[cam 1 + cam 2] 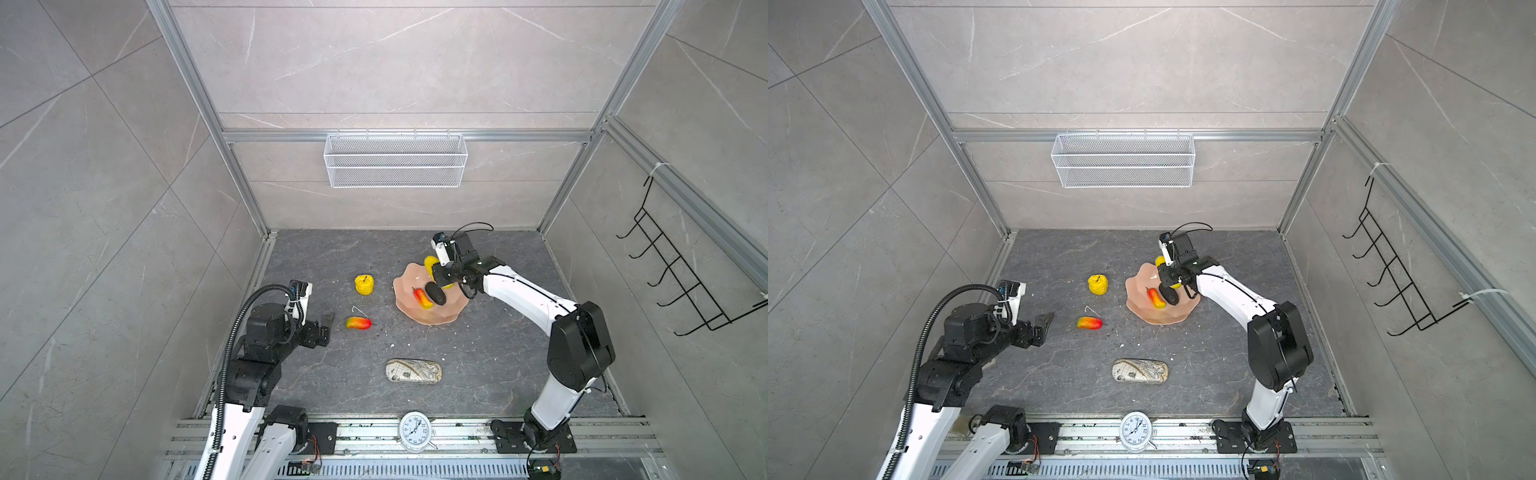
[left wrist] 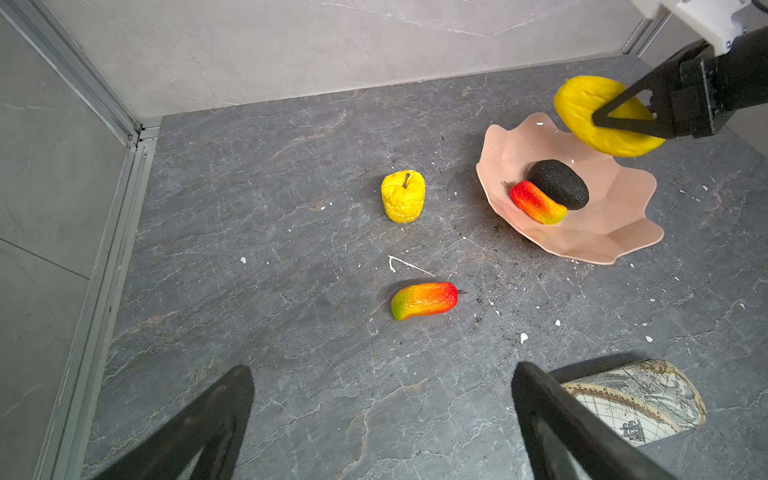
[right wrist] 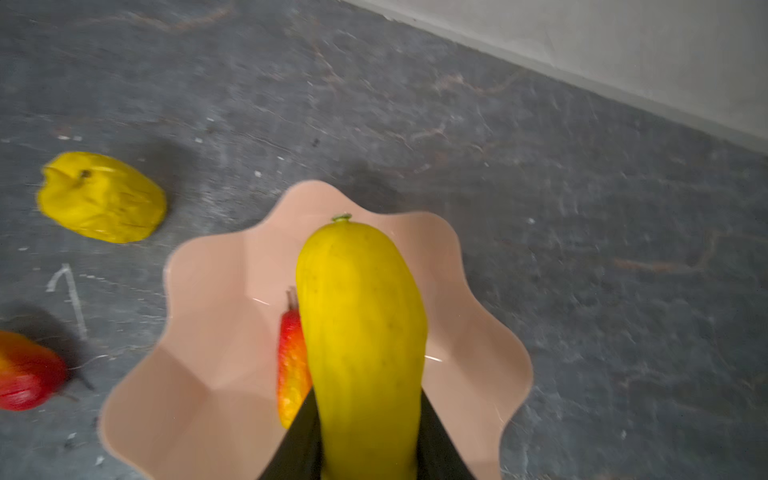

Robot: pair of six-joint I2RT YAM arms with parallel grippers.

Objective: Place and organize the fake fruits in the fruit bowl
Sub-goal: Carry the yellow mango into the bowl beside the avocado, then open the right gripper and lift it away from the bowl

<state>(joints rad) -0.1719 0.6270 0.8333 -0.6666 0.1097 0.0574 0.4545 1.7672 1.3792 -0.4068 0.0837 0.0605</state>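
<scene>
My right gripper [image 1: 435,274] [image 3: 368,399] is shut on the long yellow fruit [image 1: 431,262] [image 2: 582,108] [image 3: 361,324], holding it in the air over the far rim of the peach-pink fruit bowl [image 1: 424,318] [image 2: 602,232] [image 3: 216,332]. Inside the bowl lie a black oval fruit [image 1: 435,293] [image 2: 559,183] and a mango-like fruit [image 1: 422,298] [image 3: 293,361], touching each other. On the table left of the bowl stand a bumpy yellow fruit [image 1: 365,285] [image 2: 403,196] and a second mango-like fruit [image 1: 358,322] [image 2: 424,299]. My left gripper [image 1: 328,322] [image 2: 382,386] is open and empty, just left of that mango-like fruit.
A beige map-patterned case [image 1: 413,371] [image 2: 636,399] lies near the front of the table. A white clock [image 1: 414,430] sits on the front rail. A white wire basket [image 1: 395,160] hangs on the back wall, a black hook rack [image 1: 685,274] on the right wall. White crumbs dot the table.
</scene>
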